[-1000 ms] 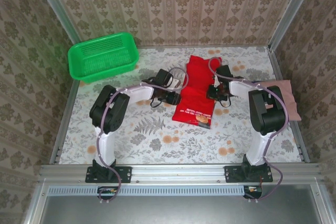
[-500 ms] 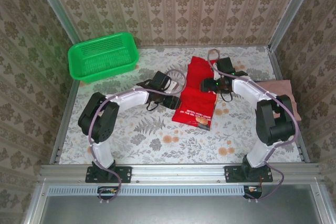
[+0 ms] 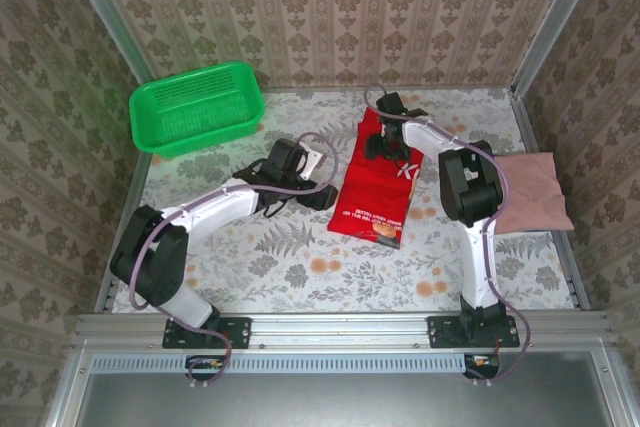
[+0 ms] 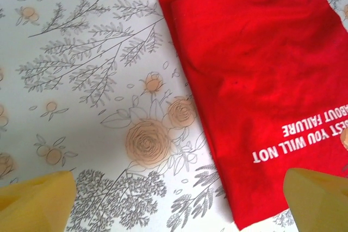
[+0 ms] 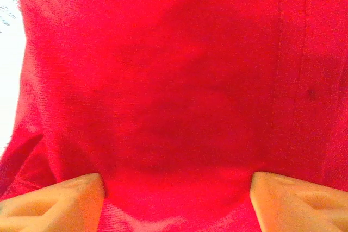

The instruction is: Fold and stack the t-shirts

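Two soft cloths: red shirt (image 3: 372,192) folded oblong, pink shirt (image 3: 535,192) folded square; left fingers (image 4: 35,202), right fingers (image 5: 54,196) spread apart.

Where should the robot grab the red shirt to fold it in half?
Best bet: the far short edge of the red shirt, pinched from above, where the right hand sits open. It lies flat as a long narrow strip, so that end can fold toward the near end.
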